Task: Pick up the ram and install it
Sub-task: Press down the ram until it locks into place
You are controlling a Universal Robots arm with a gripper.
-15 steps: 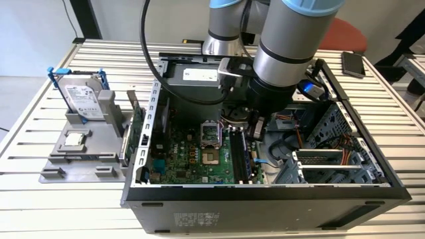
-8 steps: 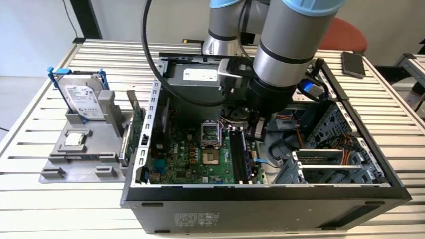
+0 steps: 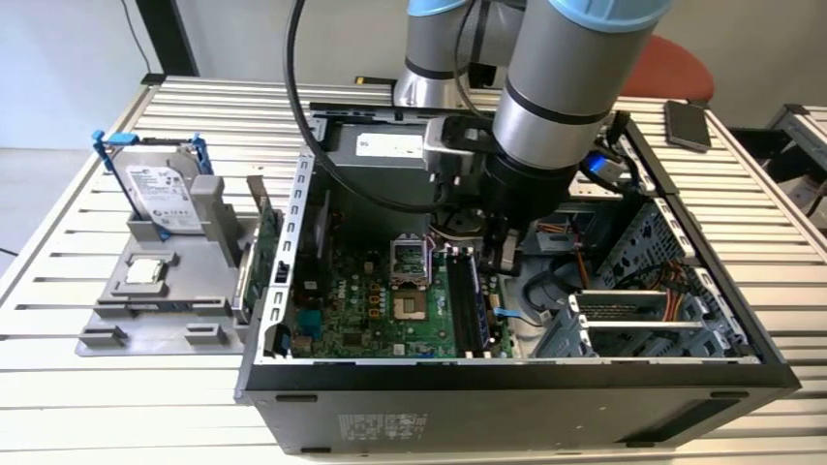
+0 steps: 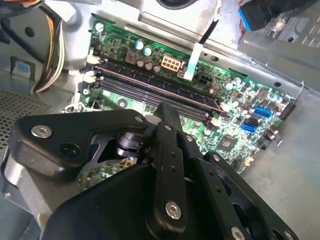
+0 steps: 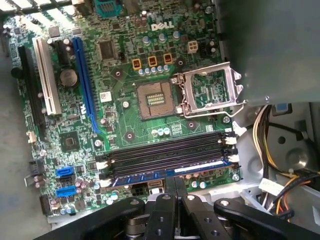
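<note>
So the arm is reaching right down into the open PC case (image 3: 517, 373) sitting on the slatted surface (image 3: 77, 387), with the tool (image 5: 174, 192) hanging just over the memory slots (image 5: 165, 155) next to the empty CPU socket (image 5: 156, 100). In both wrist views the fingers (image 4: 167, 117) look pinched narrow, almost together. The ram (image 5: 172, 171) appears to be that blue-labelled stick lying in the slot nearest the tool, with the fingertips right on top of its edge; honestly I can't tell whether they're gripping it or only pressing on it. Off to the exterior view's left, the hard drive (image 3: 166, 199) with blue rails stands in its grey holder, well out of the way.

What worries me: if the stick isn't lined up with the slot notch, pushing down could flex the motherboard (image 5: 120, 75) or crack the stick. One end could also seat while the other rides high, leaving a latch unclipped. The cable bundle (image 5: 272, 145) sits close to the slot ends too.
</note>
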